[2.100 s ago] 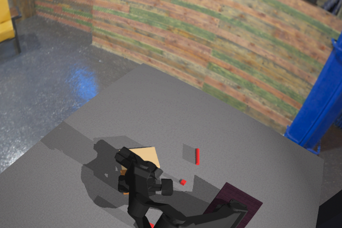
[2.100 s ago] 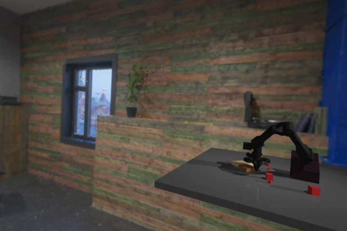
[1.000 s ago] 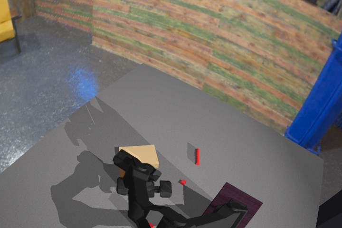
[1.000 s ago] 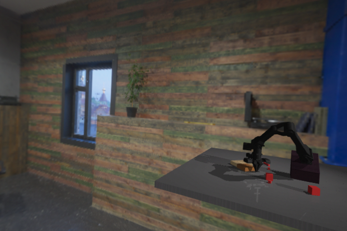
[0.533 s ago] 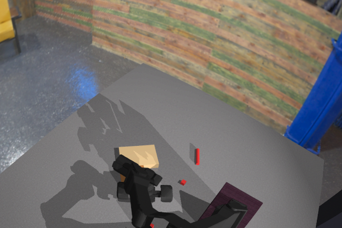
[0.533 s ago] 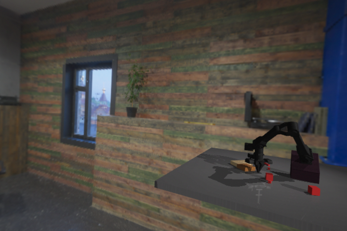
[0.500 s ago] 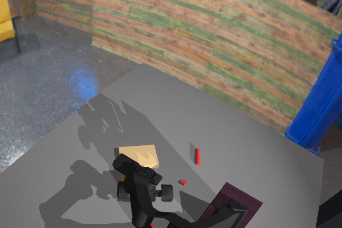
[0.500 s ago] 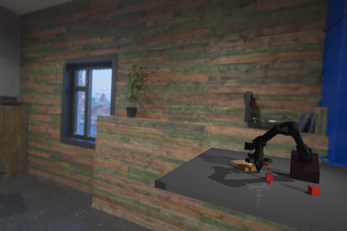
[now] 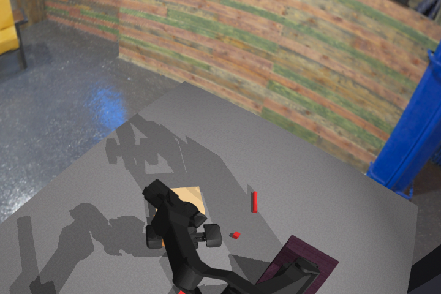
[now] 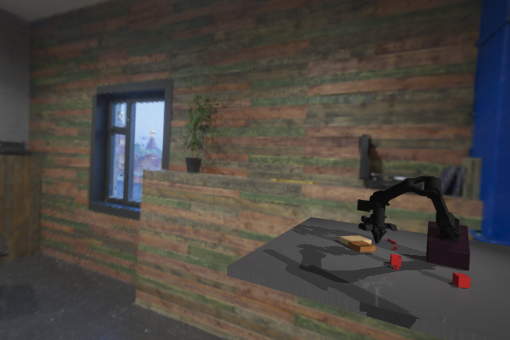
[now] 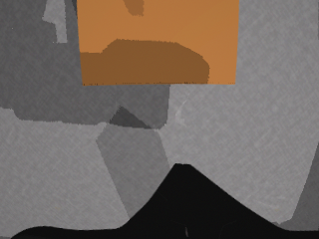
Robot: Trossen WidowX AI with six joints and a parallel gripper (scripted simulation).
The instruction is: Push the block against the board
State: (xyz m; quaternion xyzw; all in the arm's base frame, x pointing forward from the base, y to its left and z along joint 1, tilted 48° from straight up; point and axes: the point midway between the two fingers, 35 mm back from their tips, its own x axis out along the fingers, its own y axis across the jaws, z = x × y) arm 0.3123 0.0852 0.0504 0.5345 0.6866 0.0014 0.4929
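The pale tan board (image 9: 192,193) (image 10: 348,239) lies flat on the table, partly under the arm in the top view. The orange square block (image 10: 363,246) (image 11: 159,27) lies flat at the board's near side in the exterior view. They look touching or nearly so; the arm hides the joint in the top view, and the board is out of the wrist view. My gripper (image 10: 377,241) (image 11: 181,171) is shut and empty. Its tip is beside the block's side away from the board, with a strip of table between them in the wrist view. Its height is hard to tell.
A red bar (image 9: 255,202) (image 10: 392,241) and a small red cube (image 9: 236,235) (image 10: 394,248) lie between the parts and the dark purple arm base (image 9: 292,247) (image 10: 448,256). Larger red pieces (image 10: 395,260) (image 10: 461,280) stand nearer the exterior camera.
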